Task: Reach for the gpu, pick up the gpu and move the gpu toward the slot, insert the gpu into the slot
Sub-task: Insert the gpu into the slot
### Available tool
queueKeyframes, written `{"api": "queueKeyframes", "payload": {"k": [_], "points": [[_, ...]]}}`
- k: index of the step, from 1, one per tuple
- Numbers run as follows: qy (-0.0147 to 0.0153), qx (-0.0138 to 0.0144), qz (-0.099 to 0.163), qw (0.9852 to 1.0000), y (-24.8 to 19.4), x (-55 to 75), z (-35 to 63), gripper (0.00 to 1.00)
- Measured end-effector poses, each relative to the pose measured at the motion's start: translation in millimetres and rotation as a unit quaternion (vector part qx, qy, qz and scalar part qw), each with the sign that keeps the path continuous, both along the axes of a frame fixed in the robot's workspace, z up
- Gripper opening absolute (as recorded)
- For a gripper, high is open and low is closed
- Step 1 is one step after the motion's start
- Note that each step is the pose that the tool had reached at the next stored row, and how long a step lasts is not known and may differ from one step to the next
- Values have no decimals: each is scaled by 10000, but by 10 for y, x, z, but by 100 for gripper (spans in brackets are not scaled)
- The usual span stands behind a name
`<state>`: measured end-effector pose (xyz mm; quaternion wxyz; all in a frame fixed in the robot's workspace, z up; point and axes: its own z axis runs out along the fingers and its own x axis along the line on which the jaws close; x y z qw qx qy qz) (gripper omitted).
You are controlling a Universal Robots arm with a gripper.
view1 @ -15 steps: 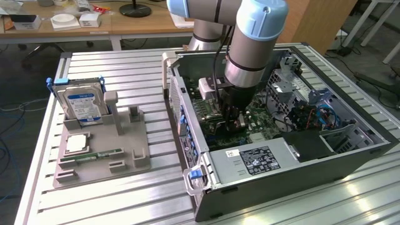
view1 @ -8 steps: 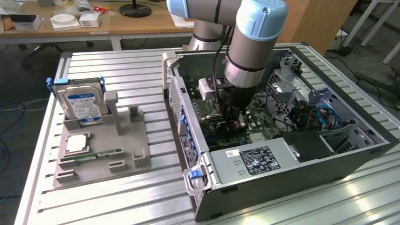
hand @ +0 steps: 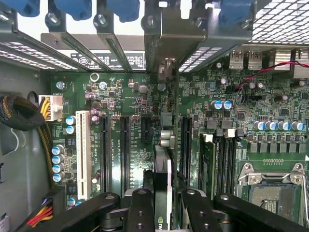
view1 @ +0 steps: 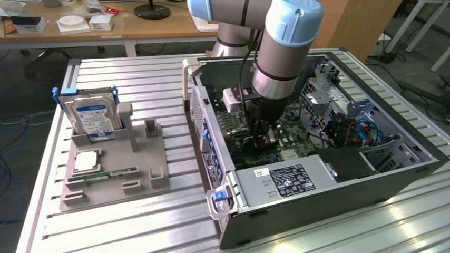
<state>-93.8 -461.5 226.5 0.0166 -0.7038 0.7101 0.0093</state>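
In the wrist view the gpu (hand: 162, 159) is a thin black card seen edge-on, its silvery bracket (hand: 166, 67) against the case's rear wall. My gripper (hand: 162, 200) is shut on it, one black finger (hand: 140, 208) on each side. The card stands upright over the green motherboard (hand: 145, 92), in line with the long black connectors. The slot right under it is hidden by the card, so I cannot tell whether the card is seated. In the exterior view the gripper (view1: 262, 136) reaches straight down into the open computer case (view1: 330, 174).
Other long black connectors (hand: 124, 150) and a white one (hand: 82, 154) lie beside the card; memory sticks (hand: 207, 159) and the square CPU socket (hand: 273, 193) sit on the other side. Outside the case, a grey holder (view1: 140, 174) carries a blue-labelled hard drive (view1: 95, 118) and a green memory stick (view1: 105, 174).
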Motion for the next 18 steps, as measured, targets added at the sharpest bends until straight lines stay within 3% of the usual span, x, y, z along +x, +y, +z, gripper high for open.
{"api": "queueKeyframes", "payload": {"k": [1, 3, 4, 6, 12, 18], "points": [[-6, 9, -1, 10000, 2, 0, 0, 27], [-4, -13, 2, 10000, -3, 1, 36, 27], [-10, -8, 3, 10000, -2, 3, 51, 33], [-21, -12, 4, 10000, -3, 3, 112, 33], [-73, -11, 3, 10000, -3, 2, 272, 33], [-128, -11, 3, 9999, -3, 2, 356, 33]]}}
